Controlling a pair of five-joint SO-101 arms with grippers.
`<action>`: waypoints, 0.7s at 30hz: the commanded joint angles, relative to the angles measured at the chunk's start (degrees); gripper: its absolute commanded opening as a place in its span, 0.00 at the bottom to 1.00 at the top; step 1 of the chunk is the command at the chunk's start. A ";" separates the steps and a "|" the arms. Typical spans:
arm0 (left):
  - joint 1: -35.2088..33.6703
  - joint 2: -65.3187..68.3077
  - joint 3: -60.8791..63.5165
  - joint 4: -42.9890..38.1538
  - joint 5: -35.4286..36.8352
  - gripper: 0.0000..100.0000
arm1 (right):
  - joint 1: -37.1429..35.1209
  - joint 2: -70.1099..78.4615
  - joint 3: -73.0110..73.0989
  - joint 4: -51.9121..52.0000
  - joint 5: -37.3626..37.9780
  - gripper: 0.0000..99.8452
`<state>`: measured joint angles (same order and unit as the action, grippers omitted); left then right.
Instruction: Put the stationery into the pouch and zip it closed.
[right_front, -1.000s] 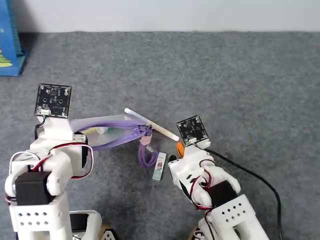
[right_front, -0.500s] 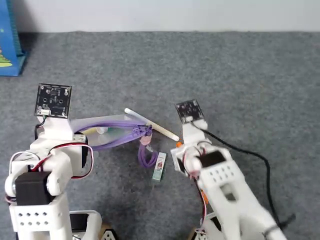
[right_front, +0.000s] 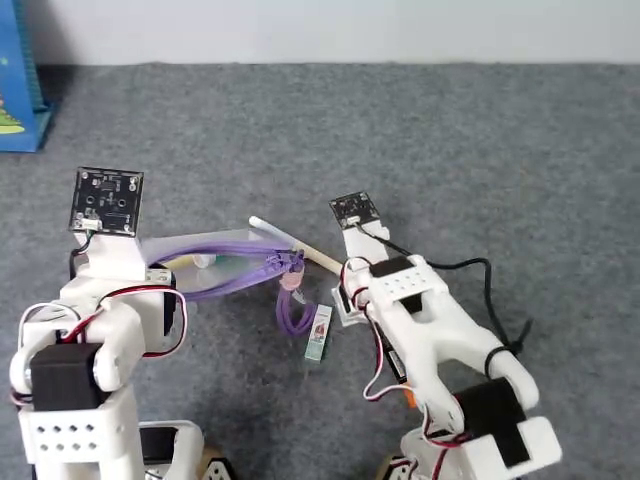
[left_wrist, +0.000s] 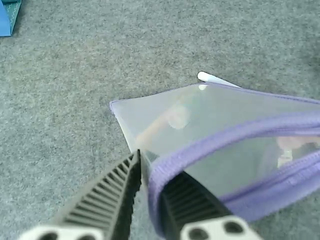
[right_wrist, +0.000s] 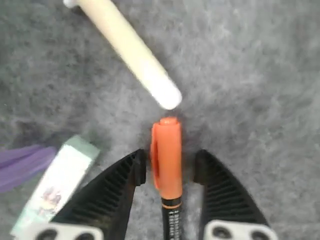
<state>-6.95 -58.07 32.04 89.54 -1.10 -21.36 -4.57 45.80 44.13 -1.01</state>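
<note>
Right wrist view is showing me the right gripper (right_wrist: 170, 159) straddling the orange capped marker (right_wrist: 166, 150). One finger is sitting on each side with a gap at both, so it is standing open and gripping nothing yet. I am reading this as the pick. I am wanting to close squarely across the barrel and lift straight up, without nudging the cream-white round stick (right_wrist: 125, 50) lying just off the marker's cap.

The marker is lying on the grey carpeted tabletop (right_front: 480, 150) near the end of the clear plastic pouch with purple zip trim (right_front: 215, 262) that carries a purple loop strap (right_front: 293, 312). A small green-and-white rectangular eraser (right_front: 318, 333) is lying between that strap and the marker. The stick is crossing just beside the same end of the pouch; I cannot tell whether it is touching.

The left gripper (left_wrist: 145, 167) is clamping the pouch's opposite end, pinching the trim tight. The zip bands are looking parted, so I am judging the mouth open. Something pale is showing through the wall, though I cannot tell what.
</note>
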 joint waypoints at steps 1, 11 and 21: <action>0.00 0.09 -0.92 0.18 0.35 0.01 | 0.13 -0.40 -2.20 -0.40 1.32 0.02; 0.00 0.09 -0.92 0.18 0.35 0.01 | 0.57 -22.81 -0.26 10.42 1.85 0.01; 0.00 0.09 -0.92 0.18 0.35 0.01 | -2.24 -51.12 -0.35 19.38 1.85 0.01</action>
<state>-6.95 -58.07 32.04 89.54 -1.10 -21.63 -47.12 45.71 62.15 2.07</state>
